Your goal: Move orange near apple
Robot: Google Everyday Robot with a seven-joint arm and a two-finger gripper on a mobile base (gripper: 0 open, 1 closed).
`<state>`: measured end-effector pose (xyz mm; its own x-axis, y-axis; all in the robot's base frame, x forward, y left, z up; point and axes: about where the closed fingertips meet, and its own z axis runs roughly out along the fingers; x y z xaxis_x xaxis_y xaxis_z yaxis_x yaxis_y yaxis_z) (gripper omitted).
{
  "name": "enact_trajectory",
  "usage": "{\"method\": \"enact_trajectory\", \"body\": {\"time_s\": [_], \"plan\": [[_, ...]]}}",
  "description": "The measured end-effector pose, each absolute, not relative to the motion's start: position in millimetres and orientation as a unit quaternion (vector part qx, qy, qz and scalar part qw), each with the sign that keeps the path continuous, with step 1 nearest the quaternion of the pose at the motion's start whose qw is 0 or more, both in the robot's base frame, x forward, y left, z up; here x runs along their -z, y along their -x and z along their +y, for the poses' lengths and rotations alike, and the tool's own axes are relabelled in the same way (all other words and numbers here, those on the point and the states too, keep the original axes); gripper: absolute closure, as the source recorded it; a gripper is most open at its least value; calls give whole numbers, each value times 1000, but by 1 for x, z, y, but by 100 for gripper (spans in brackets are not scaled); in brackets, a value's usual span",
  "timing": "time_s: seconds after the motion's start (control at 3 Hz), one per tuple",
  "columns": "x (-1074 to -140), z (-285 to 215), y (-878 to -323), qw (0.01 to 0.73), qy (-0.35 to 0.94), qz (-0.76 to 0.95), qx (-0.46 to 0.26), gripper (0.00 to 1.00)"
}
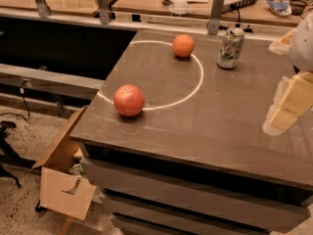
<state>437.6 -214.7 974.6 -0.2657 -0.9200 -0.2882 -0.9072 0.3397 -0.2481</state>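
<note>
the round, matte, bright orange fruit (183,45) lies at about 10 o'clock from the pale gripper (283,112), well apart, the pinkish-red round apple (129,100) between 7 and 8 o'clock of it; whether the gripper is open or closed, i cannot tell.

Gripper (281,117) over the right edge of the worktop (195,124), pale cream-yellow body, blocky and faceted, stepped segments narrowing to a lighter tip, above it a white arm housing (303,43), rounded, smooth, slightly glossy, partly out of view
</note>
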Motion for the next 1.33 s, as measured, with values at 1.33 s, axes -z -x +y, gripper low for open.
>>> {"method": "enact_trajectory", "body": {"time_s": [1.33], "plan": [[-902,-181,-476,444,331,824,-120,0]]}}
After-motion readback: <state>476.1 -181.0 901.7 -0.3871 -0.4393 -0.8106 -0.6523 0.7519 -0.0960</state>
